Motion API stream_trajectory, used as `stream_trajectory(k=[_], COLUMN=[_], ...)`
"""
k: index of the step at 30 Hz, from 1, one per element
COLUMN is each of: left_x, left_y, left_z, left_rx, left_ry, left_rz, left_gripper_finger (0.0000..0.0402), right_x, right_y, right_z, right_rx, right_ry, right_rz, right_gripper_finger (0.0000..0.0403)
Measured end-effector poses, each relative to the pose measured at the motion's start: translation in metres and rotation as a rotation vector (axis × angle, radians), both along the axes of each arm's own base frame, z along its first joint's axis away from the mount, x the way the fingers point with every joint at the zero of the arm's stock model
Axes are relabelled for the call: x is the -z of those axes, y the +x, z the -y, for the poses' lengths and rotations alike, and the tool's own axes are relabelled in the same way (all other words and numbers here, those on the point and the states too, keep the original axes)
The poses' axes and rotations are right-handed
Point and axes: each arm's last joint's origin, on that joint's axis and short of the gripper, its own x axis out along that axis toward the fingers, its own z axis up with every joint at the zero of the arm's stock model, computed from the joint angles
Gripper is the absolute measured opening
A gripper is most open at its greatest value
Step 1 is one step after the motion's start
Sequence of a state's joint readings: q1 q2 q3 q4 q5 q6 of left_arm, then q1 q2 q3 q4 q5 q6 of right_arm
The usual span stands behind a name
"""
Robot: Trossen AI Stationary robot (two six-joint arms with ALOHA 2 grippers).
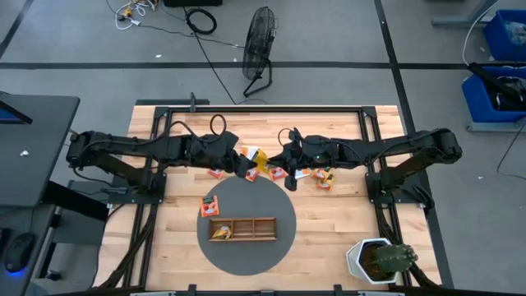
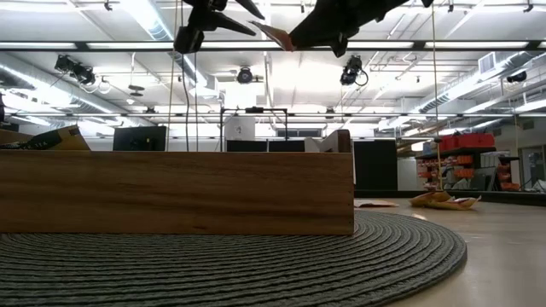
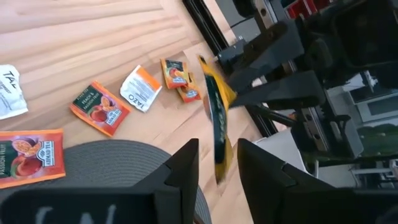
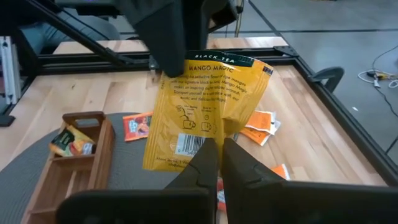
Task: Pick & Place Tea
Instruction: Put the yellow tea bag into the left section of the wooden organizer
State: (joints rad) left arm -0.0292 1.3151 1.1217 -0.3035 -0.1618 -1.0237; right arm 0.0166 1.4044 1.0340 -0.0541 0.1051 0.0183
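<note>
Two end effectors are met above the counter: the yellow mango black tea sachet is clamped by the right end effector, while the left end effector is parted around its edge. Other sachets (several orange) are scattered below; another is seen inside the wooden tray.

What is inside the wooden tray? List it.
The wooden tray holds one yellow sachet in its end compartment nearest the left arm. The other compartments look bare from above. Whether anything lies beneath that sachet cannot be seen.
</note>
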Motion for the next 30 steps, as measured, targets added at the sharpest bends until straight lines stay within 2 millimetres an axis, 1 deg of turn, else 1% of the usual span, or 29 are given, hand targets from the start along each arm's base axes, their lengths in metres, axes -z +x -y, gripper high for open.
stream_trajectory(k=[4, 10, 14, 16, 25, 30], left_x=[0.0, 0.0, 0.0, 0.0, 0.0, -0.007], left_y=[0.0, 0.0, 0.0, 0.0, 0.0, -0.006], left_z=[0.0, 0.0, 0.001, 0.002, 0.003, 0.009], left_rx=[-0.001, 0.032, 0.092, 0.109, 0.187, 0.286], left_ry=[0.001, 0.045, 0.099, 0.123, 0.203, 0.254], left_rz=[0.0, -0.006, -0.015, -0.019, -0.028, 0.002], left_gripper_finger=[0.008, 0.001, 0.0004, 0.0003, 0.0002, 0.0001], right_x=[0.001, 0.001, 0.001, 0.001, -0.001, -0.014], right_y=[0.0, 0.0, 0.0, 0.0, -0.003, -0.014], right_z=[0.0, 0.0, 0.0, 0.0, -0.001, -0.001], right_rx=[0.0, -0.006, -0.007, -0.001, -0.005, 0.002], right_ry=[0.002, 0.005, 0.014, 0.03, 0.098, 0.116], right_rz=[-0.006, -0.007, -0.01, -0.01, -0.009, 0.022], right_gripper_finger=[0.0002, 0.0002, 0.0004, 0.0013, 0.0097, 0.0134])
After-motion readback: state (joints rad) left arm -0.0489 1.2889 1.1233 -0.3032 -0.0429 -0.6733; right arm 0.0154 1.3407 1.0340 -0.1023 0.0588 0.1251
